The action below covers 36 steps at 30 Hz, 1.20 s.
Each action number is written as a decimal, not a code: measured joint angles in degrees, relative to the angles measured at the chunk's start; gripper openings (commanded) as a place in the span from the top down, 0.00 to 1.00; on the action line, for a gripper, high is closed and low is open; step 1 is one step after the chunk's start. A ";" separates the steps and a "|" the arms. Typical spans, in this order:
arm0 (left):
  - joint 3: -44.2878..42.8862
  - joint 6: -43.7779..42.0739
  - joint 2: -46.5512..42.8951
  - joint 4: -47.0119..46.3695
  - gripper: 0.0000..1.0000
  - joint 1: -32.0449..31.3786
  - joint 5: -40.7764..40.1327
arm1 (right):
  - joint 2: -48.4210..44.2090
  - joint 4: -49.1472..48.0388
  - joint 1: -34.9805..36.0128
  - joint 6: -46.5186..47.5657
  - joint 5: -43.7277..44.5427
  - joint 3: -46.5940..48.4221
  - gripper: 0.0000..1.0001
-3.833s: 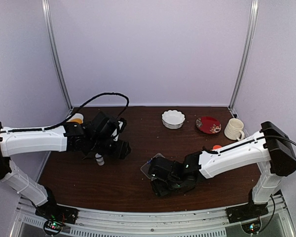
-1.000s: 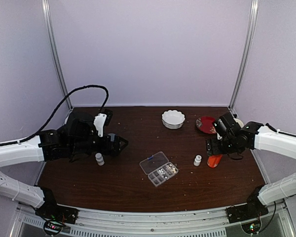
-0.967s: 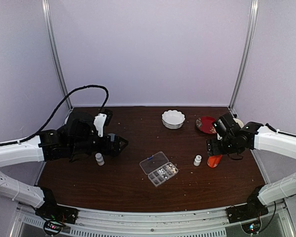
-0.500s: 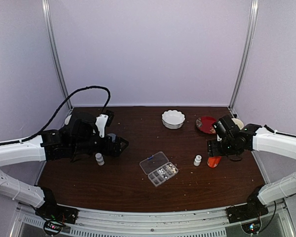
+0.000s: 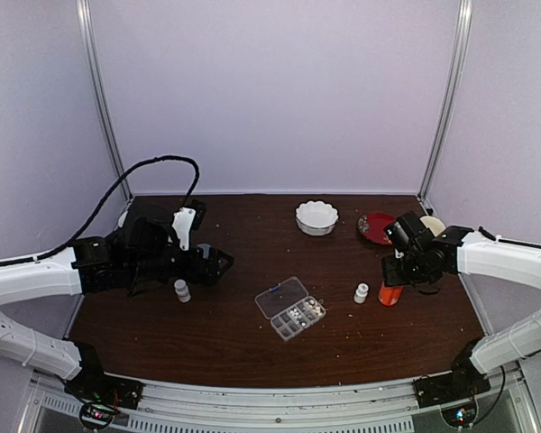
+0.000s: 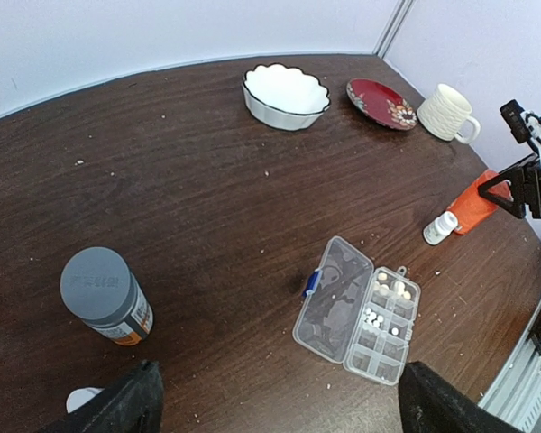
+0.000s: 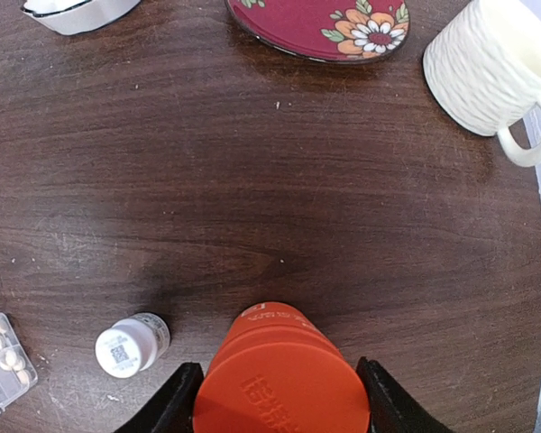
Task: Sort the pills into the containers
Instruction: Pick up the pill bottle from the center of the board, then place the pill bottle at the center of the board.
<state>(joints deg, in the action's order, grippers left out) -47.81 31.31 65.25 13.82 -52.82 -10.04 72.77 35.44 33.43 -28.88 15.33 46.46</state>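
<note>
Though the top view hides their jaws, wrist views show the left claw (image 6: 275,410) spread and the right claw (image 7: 279,397) straddling the orange bottle (image 7: 279,365); whether it pinches, I cannot tell.

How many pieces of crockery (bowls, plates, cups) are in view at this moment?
3. The white scalloped bowl sits at the far side, near the centre. The red floral plate is just right of it. The cream mug is further right, near the corner. None looks hidden.
</note>
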 measured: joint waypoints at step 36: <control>-3.21 -0.17 4.39 -0.11 0.12 0.00 5.79 | -14.23 -8.00 31.19 9.40 -13.27 -5.27 0.55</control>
<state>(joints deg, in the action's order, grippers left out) -51.03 31.14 69.65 13.72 -52.82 -4.25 58.54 27.44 64.62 -19.49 2.07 41.19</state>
